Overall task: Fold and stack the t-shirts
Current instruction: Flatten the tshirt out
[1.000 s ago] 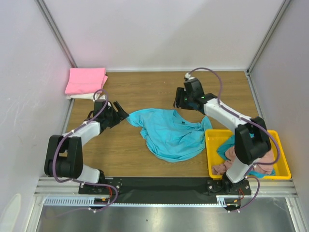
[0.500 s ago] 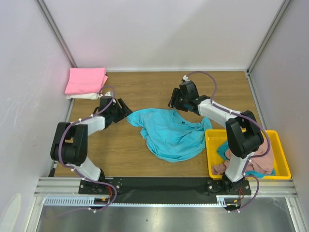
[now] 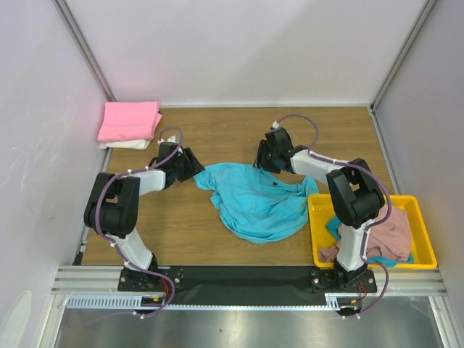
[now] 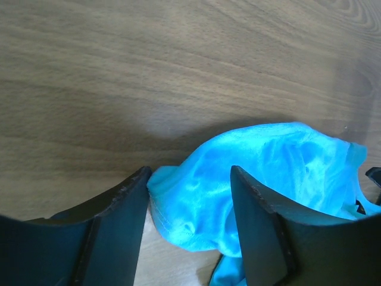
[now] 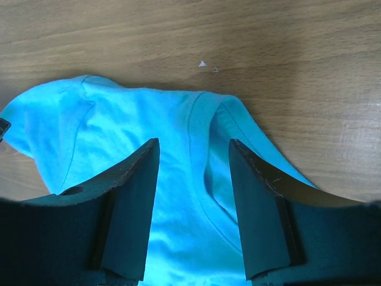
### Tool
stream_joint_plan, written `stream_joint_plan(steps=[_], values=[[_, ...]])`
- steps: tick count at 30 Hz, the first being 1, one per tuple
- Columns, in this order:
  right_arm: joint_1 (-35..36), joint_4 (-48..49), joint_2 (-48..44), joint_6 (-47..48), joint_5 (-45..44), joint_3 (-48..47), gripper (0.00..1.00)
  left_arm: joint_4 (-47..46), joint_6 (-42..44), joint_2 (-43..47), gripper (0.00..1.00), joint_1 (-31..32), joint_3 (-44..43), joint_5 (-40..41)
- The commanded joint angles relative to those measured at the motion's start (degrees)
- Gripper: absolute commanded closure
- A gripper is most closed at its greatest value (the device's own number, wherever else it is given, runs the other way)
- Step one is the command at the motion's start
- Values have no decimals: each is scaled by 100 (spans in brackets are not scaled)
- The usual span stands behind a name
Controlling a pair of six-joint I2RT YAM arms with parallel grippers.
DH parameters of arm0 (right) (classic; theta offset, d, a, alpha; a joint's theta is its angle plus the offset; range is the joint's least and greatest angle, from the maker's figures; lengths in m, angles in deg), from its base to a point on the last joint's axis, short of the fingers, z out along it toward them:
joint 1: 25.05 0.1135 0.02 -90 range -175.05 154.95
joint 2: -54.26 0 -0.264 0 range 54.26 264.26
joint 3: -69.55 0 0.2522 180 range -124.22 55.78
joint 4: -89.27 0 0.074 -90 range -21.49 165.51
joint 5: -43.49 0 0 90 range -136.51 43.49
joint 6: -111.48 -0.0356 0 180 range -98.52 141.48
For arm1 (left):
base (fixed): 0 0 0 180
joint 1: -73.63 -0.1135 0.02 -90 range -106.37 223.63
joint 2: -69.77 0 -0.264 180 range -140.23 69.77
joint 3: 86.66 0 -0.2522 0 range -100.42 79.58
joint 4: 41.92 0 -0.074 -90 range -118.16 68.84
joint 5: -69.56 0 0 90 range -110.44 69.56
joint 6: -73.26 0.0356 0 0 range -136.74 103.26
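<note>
Folded and stacked already at the far-left corner of the worktop (image 3: 217, 130): pink shirt (image 3: 129, 120) over cream shirt (image 3: 122, 144). Left to fold: turquoise shirt (image 3: 254, 199), crumpled mid-worktop, straddled at its far edge by left pincer (image 3: 193, 165) and right pincer (image 3: 260, 156), both spread, pinching nothing yet. Waiting in the yellow tray (image 3: 316, 225): two more shirts (image 3: 391, 232).

Left tool (image 3: 193, 165): has slid right across the brown wooden desk (image 3: 217, 130) to the left edge of the crumpled turquoise blue cloth t-shirt (image 3: 254, 203); its parted jaws now straddle that edge
Right tool (image 3: 260, 158): has moved left, onto the shirt's far edge
Both arms: elbows drawn further up the desk
</note>
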Motion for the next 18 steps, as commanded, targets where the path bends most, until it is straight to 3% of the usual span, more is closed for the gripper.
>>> stream_joint_plan(steps=[1,6,11,15,16,18], values=[[-3,207,164,-79,-6,-263,45,-227,175,-156,41,55,-233,-65],[-12,259,357,-105,179,-334,47,-271,228,-201,58,55,-277,-83],[-21,294,507,-149,275,-422,57,-201,500,-157,78,64,-505,75],[-30,408,437,-149,170,-422,82,106,851,-139,100,64,-821,268],[-38,426,411,-123,153,-430,92,107,895,-122,100,64,-874,277],[-100,452,306,-114,109,-439,100,141,1036,-43,100,64,-1032,260]])
